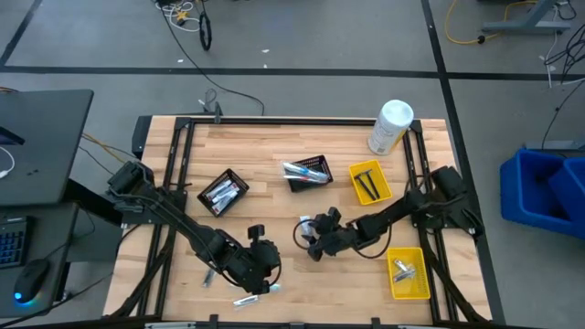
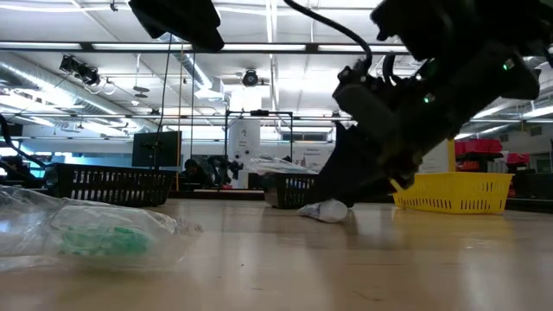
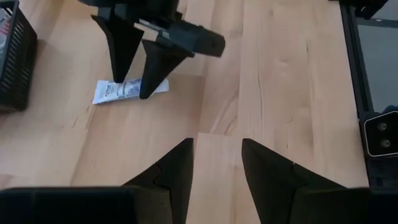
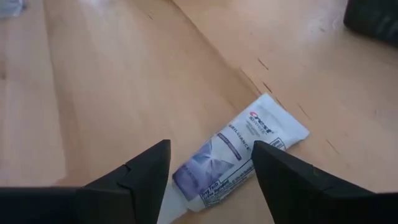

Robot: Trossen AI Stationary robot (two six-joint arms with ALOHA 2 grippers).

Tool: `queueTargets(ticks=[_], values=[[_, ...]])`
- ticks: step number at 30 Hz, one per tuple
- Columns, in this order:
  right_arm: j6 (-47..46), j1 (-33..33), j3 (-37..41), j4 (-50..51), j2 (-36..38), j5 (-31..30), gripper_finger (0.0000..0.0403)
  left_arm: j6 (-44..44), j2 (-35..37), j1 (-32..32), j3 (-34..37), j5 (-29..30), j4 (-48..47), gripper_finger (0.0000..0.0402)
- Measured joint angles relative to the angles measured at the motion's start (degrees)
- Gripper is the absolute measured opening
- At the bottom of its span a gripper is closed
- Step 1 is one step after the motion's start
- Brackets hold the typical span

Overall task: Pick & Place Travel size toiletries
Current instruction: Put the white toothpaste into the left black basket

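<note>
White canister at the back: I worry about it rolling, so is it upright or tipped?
Upright. The canister stands near the table's far right corner, its round end facing up.

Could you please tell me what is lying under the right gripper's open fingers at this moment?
A white-blue mini toothpaste tube lies flat on the wooden table, between the open fingers of the right gripper, not yet clamped. Its lower end is hidden behind the fingers.
</note>
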State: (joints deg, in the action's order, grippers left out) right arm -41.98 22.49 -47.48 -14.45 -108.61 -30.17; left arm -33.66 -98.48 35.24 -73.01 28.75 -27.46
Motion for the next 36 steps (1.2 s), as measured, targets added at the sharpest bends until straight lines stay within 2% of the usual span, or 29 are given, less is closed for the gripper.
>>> queueTargets(ticks=[4, 8, 12, 19, 23, 27, 31, 36], values=[[-0.1, 0.0, -0.2, -0.4, -1.8, -1.2, 0.0243, 0.0, 0.0, 0.0, 0.0, 0.1, 0.0, 0.0144], [6.4, 0.0, -0.2, 0.1, -1.6, -1.7, 0.0238, 0.0, 0.0, 0.0, 0.0, 0.0, 0.0, 0.0144], [8.2, 0.0, -0.2, 0.9, -1.3, -1.0, 0.0211, 0.0, 0.0, 0.0, 0.0, 0.0, 0.0, 0.0144], [13.0, -0.2, -0.1, 0.7, -0.9, 3.9, 0.0151, 0.0, 0.0, 0.0, 0.0, -0.5, 0.0, 0.0144], [17.1, 0.0, 0.1, 1.1, 0.4, 5.4, 0.0139, 0.0, 0.0, 0.0, 0.0, -0.5, 0.0, 0.0144], [20.4, 0.1, 0.3, 1.7, 2.9, 7.1, 0.0158, 0.0, 0.0, 0.0, 0.0, -0.5, 0.0, 0.0144], [20.2, 0.4, 0.2, 3.6, 4.6, 7.0, 0.0198, -0.2, 0.0, 0.0, 0.0, -0.5, 0.0, 0.0144], [12.8, 0.5, 0.2, 7.6, 4.1, 9.3, 0.0250, -0.2, 0.0, 0.0, 0.0, -0.5, 0.2, 0.0144]])
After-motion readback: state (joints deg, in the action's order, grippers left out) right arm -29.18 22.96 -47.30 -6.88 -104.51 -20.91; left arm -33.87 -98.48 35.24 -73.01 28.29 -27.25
